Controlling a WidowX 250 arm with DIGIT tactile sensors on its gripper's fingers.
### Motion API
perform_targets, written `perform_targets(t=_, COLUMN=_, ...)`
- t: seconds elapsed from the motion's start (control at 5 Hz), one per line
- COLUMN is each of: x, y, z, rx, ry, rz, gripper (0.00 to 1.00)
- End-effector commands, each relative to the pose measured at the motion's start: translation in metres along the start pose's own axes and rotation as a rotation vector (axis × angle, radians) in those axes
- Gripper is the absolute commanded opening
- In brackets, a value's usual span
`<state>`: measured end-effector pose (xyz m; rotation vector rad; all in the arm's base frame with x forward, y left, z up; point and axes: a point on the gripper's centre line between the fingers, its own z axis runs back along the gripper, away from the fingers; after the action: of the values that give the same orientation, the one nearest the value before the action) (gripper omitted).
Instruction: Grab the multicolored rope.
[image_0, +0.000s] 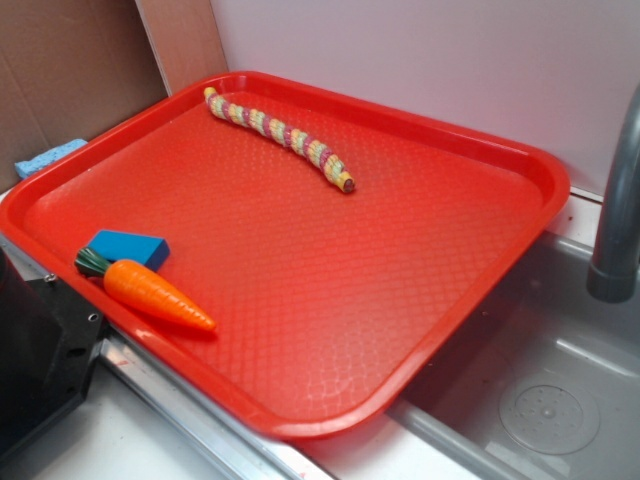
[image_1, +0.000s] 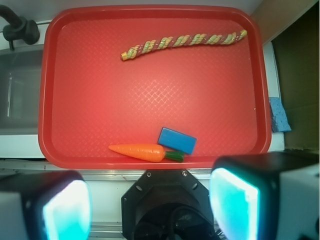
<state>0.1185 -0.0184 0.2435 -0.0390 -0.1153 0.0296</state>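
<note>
One multicolored rope, one carrot, one blue block, one tray, apparently one sponge.

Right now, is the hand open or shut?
Open. In the wrist view the hand has its two fingers set wide apart with nothing between them; the multicolored rope lies untouched on the red tray.

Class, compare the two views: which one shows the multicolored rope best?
The wrist view: the multicolored rope lies whole, seen from above, its curve and bands plain across the red tray. The exterior view shows the rope whole too, but slanted and foreshortened.
</note>
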Motion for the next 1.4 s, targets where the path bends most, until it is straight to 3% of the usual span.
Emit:
perform_targets(t=0.0, x=0.0, y=0.0, z=0.0, rx=0.0, ry=0.0, rz=0.0, gripper=1.0)
perform_targets(t=0.4, x=0.033, y=0.013, z=-0.024, rx=0.059, ry=-0.065, rz=0.443, gripper=1.0)
perform_targets(t=0.6, x=0.053, y=0.021, z=-0.043, rx=0.117, ry=-0.12, rz=0.686, gripper=1.0)
perform_targets(t=1.0, x=0.096, y=0.057, z=-0.087, rx=0.142, ry=-0.244, rz=1.164, gripper=1.0)
perform_targets(t=1.2, x=0.118, y=0.067, z=-0.116, rx=0.156, ry=-0.315, rz=1.21, gripper=1.0)
